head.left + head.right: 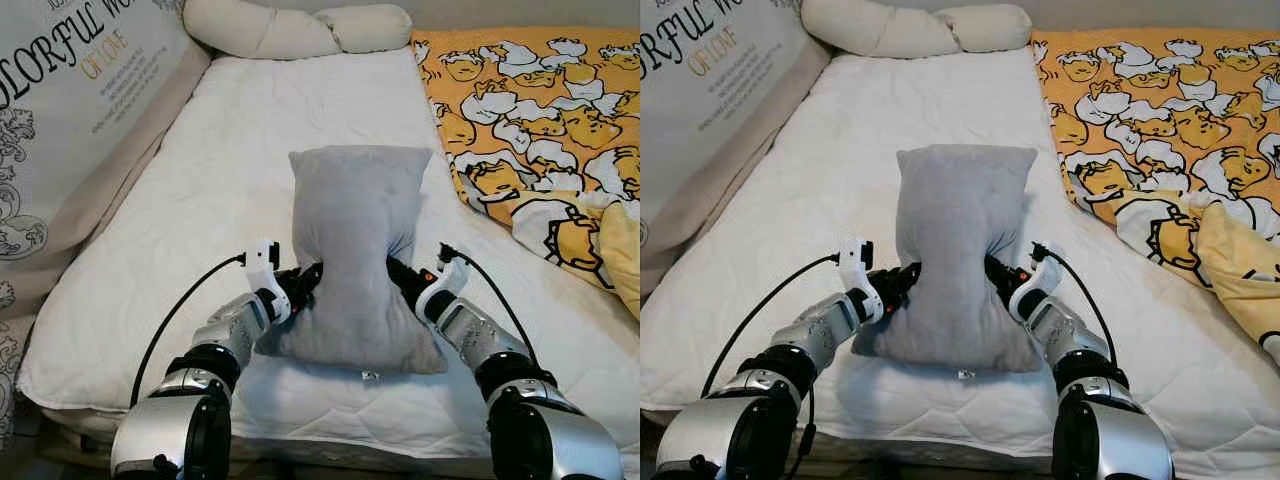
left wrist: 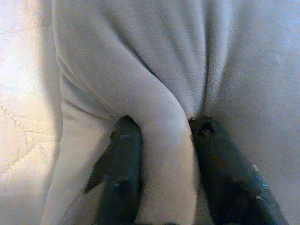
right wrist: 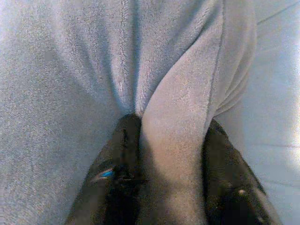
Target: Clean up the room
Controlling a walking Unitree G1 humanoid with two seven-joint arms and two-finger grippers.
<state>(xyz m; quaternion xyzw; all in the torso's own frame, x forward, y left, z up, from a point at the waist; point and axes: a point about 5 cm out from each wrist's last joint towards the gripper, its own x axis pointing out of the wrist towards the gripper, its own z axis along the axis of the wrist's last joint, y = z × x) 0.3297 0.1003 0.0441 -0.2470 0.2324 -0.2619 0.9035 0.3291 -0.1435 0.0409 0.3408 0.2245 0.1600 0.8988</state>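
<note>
White quilted mattress (image 1: 230, 170); printed headboard panel (image 1: 70, 90) beside it.

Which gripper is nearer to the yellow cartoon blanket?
Right. The right gripper pinches the grey pillow on the side facing the yellow blanket; the left gripper pinches its far side.

Your two silver arms reach forward and converge inward, forearms angled toward each other. Left end effector (image 1: 308, 283): black fingers (image 2: 123, 154) pinched onto a fold of the grey pillow (image 1: 355, 250) at its left side. Right end effector (image 1: 398, 276): fingers (image 3: 125, 150) clamped likewise on a fold at the right side. Both wrists sit low, near level.
</note>
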